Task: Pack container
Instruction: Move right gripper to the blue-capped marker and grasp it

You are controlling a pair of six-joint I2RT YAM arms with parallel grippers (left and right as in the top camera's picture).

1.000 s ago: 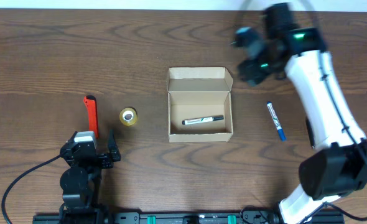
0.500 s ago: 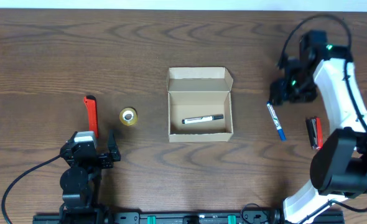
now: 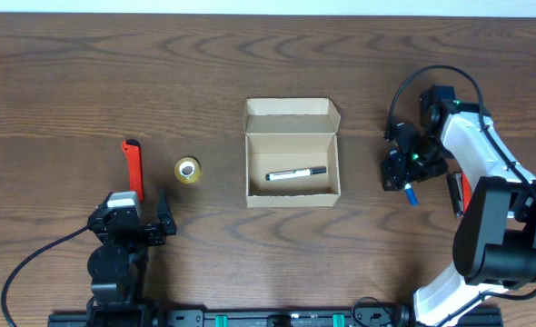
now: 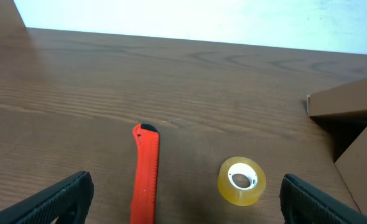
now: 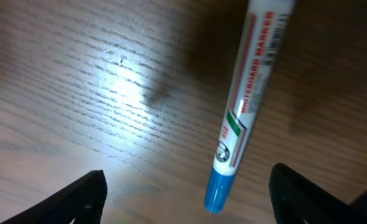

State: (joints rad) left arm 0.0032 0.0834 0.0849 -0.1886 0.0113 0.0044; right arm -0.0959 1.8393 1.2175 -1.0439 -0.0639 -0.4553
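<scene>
Close to the front edge of the desk (image 3: 59, 272), toward its left corner, the left gripper (image 3: 130, 220) hovers with its fingers (image 4: 78, 190) spread wide and nothing between them. Just beyond it lie a red cutter (image 3: 134, 168), pointing away from the front edge, and beside that a roll of tape (image 3: 187, 170), yellowish and lying flat.

The container (image 3: 291, 193) sits at the middle of the desk, lid flap folded back on the far side. A black marker (image 3: 295, 173) with a white label lies on its floor; the print is too small to read.

Toward the right edge, the right gripper (image 3: 402, 173) hangs low over a blue marker (image 5: 246, 106) lying on the wood. Its fingers (image 5: 87, 190) stand apart on either side without touching it. The barrel reads "WHITEBOARD MARKER". A red and black object (image 3: 460, 193) lies just beside it, partly hidden by the arm.
</scene>
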